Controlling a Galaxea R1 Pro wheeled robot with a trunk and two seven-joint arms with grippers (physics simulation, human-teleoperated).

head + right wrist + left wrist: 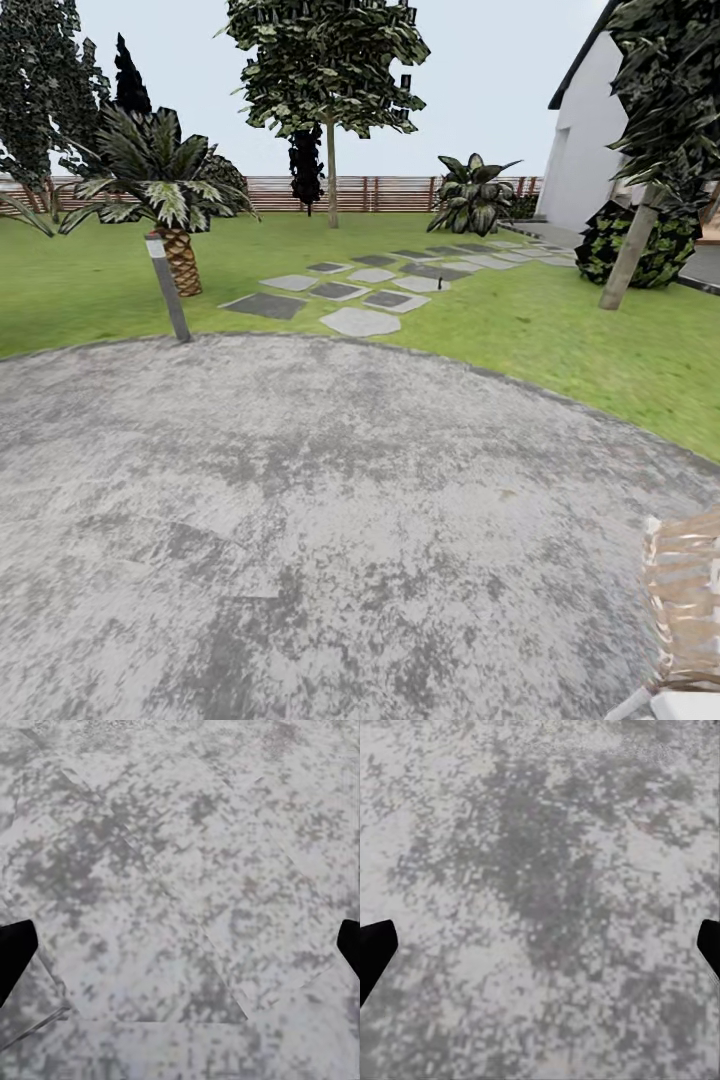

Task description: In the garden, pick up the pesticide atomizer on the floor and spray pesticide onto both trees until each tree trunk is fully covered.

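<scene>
Trees [330, 60] stand afar; right trunk [628, 250] partly in front of bush [610, 245].

A: Any writing, labels or numbers to read anywhere?

B: None; the paving [300, 520] is mottled grey with no marks; the fence [390, 193] is plain brown slats; the house [585, 150] wall is blank white.

A: And the post [168, 287] by the lawn?

B: Dark with a pale cap; no sign or number on it; the wrist views give only blurred grey ground, with nothing legible.
</scene>
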